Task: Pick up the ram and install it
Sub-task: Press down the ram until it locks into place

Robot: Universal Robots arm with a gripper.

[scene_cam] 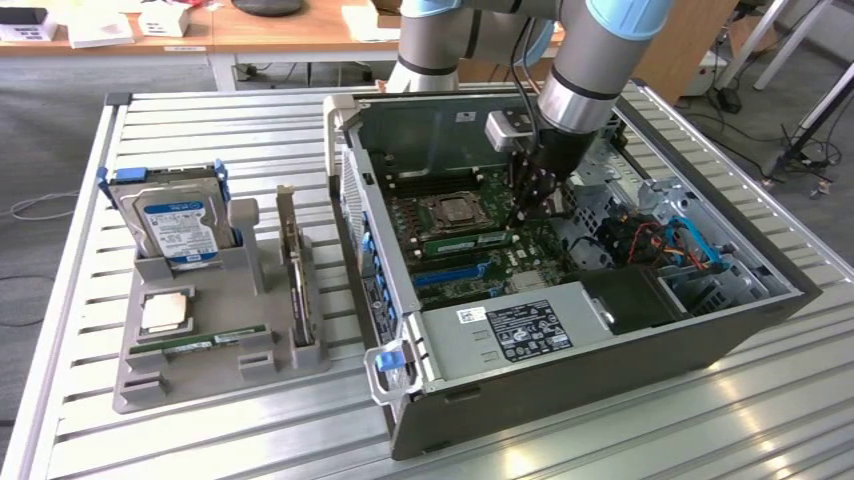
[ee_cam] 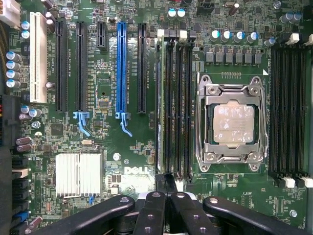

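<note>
Wrist view, closed fingers [ee_cam: 160, 186], DELL-branded motherboard [ee_cam: 105, 142]

Motherboard [ee_cam: 146, 142] green, with blue slot [ee_cam: 121, 63] and white slot [ee_cam: 38, 63]. Hard drive [scene_cam: 171, 215] silver, label blue-and-white. Tabletop [scene_cam: 200, 130] grey, slatted. Ram [scene_cam: 470, 243] appears green.

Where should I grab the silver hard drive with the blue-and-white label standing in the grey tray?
Probably its upper edge, pinched across the two flat faces, coming from above: the silver hard drive stands upright with its lower end seated in the grey tray, leaving only the top free.
</note>
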